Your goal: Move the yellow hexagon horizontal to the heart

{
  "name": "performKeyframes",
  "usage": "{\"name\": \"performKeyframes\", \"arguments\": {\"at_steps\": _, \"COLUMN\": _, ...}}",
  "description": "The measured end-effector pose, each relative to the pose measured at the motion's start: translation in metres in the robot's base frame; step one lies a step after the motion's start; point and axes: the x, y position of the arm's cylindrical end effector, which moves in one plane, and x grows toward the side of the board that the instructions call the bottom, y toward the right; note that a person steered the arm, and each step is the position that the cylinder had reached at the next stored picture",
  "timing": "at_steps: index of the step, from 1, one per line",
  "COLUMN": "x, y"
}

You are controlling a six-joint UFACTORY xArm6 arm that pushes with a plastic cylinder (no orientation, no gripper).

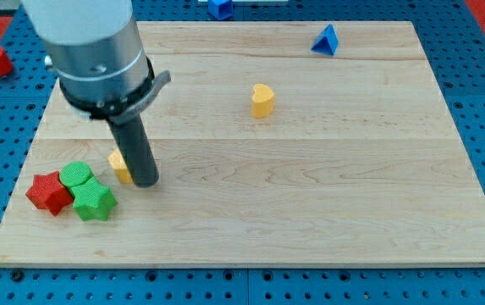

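Our tip presses against the yellow hexagon at the surface's lower left.

We carry no claw, only a dark rod, so nothing is held. Nearest the view's bottom sit a green star [95, 202], a red star [49, 193] and a green round block [76, 175], clustered and touching. Our tip [145, 182] stands at 3 o'clock of the yellow hexagon [120, 166], touching it. The yellow heart [262, 99] lies well apart at 2 o'clock. Farthest, a blue triangle [327, 40] sits near the surface's [352, 186] top edge.

Yellow hexagon [120, 166] low at view's left, partly hidden, yellow heart [262, 99] upright near centre-top
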Motion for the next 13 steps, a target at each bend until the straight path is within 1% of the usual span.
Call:
{"name": "performKeyframes", "arguments": {"at_steps": 1, "x": 0.025, "y": 0.01}}
{"name": "performKeyframes", "arguments": {"at_steps": 2, "x": 0.026, "y": -0.023}}
{"name": "performKeyframes", "arguments": {"at_steps": 4, "x": -0.049, "y": -0.016}}
{"name": "performKeyframes", "arguments": {"at_steps": 5, "x": -0.019, "y": -0.023}}
{"name": "performKeyframes", "arguments": {"at_steps": 6, "x": -0.035, "y": -0.048}}
{"name": "performKeyframes", "arguments": {"at_steps": 7, "x": -0.081, "y": -0.045}}
{"name": "performKeyframes", "arguments": {"at_steps": 8, "x": -0.104, "y": -0.028}}
{"name": "performKeyframes", "arguments": {"at_steps": 9, "x": -0.118, "y": -0.028}}
{"name": "performKeyframes", "arguments": {"at_steps": 10, "x": -0.131, "y": -0.07}}
{"name": "performKeyframes", "arguments": {"at_steps": 11, "x": -0.162, "y": -0.056}}
{"name": "performKeyframes", "arguments": {"at_steps": 12, "x": -0.156, "y": -0.025}}
{"name": "performKeyframes", "arguments": {"at_steps": 13, "x": -0.157, "y": -0.047}}
